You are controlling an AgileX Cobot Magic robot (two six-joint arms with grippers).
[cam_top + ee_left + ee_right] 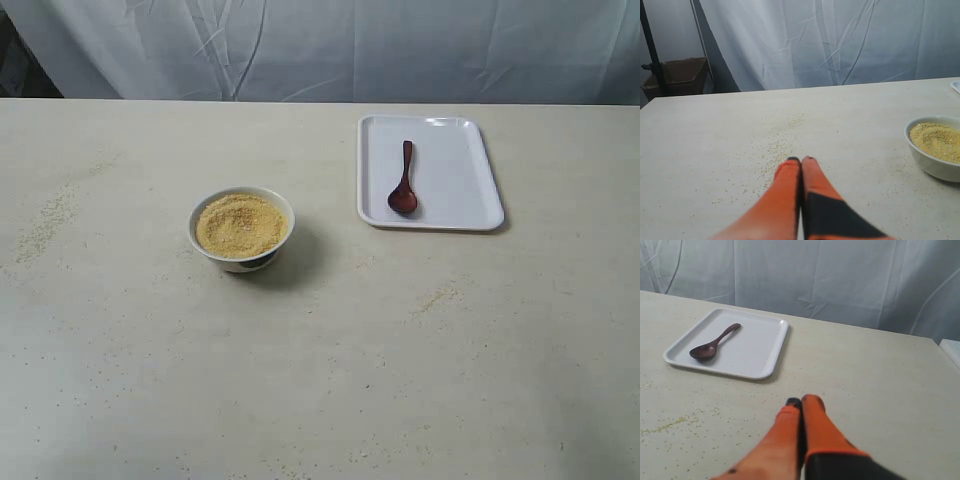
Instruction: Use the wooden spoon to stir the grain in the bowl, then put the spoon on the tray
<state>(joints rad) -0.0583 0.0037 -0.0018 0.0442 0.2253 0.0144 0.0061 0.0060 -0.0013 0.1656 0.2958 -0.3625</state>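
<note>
The white bowl (241, 229) stands left of the table's middle, filled with golden grain (240, 224); in the left wrist view the bowl (936, 148) and its grain (938, 140) show at the edge. On the white tray (467, 206) at the back right lies the dark wooden spoon (404, 183), scoop toward the front. The right wrist view shows the tray (757, 351) and the spoon (713, 342) too. My left gripper (801, 160) is shut and empty, away from the bowl. Short of the tray, my right gripper (801, 400) is likewise shut with nothing held. Neither arm shows in the exterior view.
Spilled grains lie scattered on the beige table (320, 380), at the far left (45, 225) and in front of the tray (435, 297). White cloth hangs behind the table. A brown box (682, 75) stands off the table's far side.
</note>
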